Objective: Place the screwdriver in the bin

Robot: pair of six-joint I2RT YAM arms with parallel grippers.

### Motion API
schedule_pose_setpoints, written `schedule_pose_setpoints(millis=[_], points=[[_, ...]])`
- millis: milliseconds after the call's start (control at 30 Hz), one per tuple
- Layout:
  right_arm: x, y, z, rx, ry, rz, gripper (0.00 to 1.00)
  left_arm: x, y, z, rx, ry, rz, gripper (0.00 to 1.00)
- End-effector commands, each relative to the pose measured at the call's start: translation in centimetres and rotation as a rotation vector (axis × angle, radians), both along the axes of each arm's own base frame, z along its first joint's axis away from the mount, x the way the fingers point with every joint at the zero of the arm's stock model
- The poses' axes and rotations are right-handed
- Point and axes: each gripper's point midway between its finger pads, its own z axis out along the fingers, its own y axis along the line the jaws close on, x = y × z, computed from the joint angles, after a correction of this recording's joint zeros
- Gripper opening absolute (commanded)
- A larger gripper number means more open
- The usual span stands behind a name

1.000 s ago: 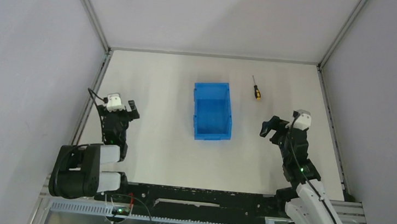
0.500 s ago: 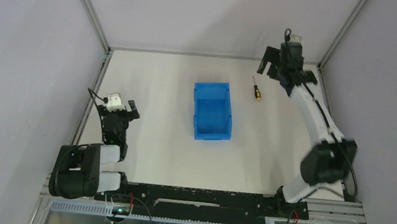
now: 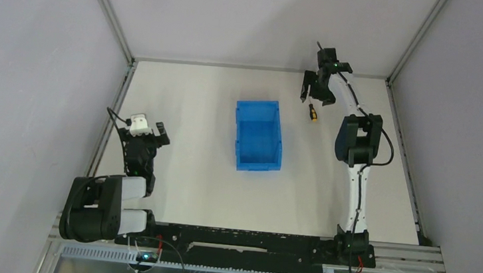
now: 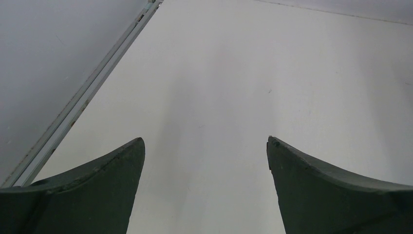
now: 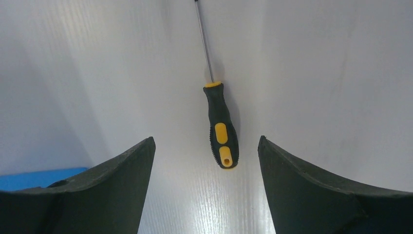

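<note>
Right wrist: screwdriver (image 5: 214,91) points away (handle nearest).

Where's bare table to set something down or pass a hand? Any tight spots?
Free: table between left gripper and bin; the strip from bin to the near table edge; the far-left corner. Crowded: right of bin, where the right arm lies stretched and the open right gripper hangs over the screwdriver.

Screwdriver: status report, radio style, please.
Right gripper open over screwdriver, no grip. Left gripper open, empty. Screwdriver flat on table, outside bin. Nothing between them.
</note>
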Motion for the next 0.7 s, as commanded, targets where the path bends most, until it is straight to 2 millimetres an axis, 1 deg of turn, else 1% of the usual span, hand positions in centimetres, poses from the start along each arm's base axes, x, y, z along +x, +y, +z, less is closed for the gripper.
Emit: schedule_pose_setpoints(millis=[0, 67, 100, 300, 333, 433, 500, 533, 600, 633, 667], points=[[-0.4, -0.5, -1.2, -0.002, 0.053, -0.001, 0.85, 1.0, 0.0, 2.7, 0.021, -0.077, -0.004, 1.0], [-0.9, -0.6, -3.3, -0.004, 0.1, -0.003, 0.83, 1.0, 0.1, 2.7, 0.02, -0.077, -0.004, 1.0], [-1.0, -0.6, -4.0, -0.006, 0.116, -0.004, 0.83, 1.0, 0.1, 2.7, 0.02, -0.078, -0.003, 1.0], [-1.4, -0.7, -6.2, -0.01, 0.16, -0.018, 0.66, 1.1, 0.1, 2.8, 0.02, -0.079, -0.003, 1.0], [-1.5, -0.7, -6.4, -0.007, 0.163, -0.018, 0.6, 1.0, 0.0, 2.7, 0.02, -0.077, -0.004, 1.0], [-1.1, -0.7, -6.1, -0.008, 0.147, -0.022, 0.3, 1.0, 0.1, 2.7, 0.021, -0.077, -0.003, 1.0], [-0.8, -1.0, -4.5, -0.02, 0.114, -0.034, 0.13, 1.0, 0.0, 2.7, 0.02, -0.078, -0.004, 1.0], [-0.6, -1.1, -3.0, -0.023, 0.083, -0.039, 0.07, 1.1, 0.1, 2.8, 0.02, -0.078, -0.003, 1.0], [-0.3, -1.2, 0.9, -0.022, 0.009, -0.036, 0.02, 1.0, 0.0, 2.7, 0.021, -0.077, -0.004, 1.0], [-0.5, -1.1, 4.0, -0.02, -0.047, -0.031, 0.02, 1.0, 0.0, 2.7, 0.02, -0.078, -0.004, 1.0], [-1.1, -1.1, 6.0, -0.021, -0.08, -0.022, 0.02, 1.0, 0.1, 2.7, 0.021, -0.078, -0.003, 1.0]])
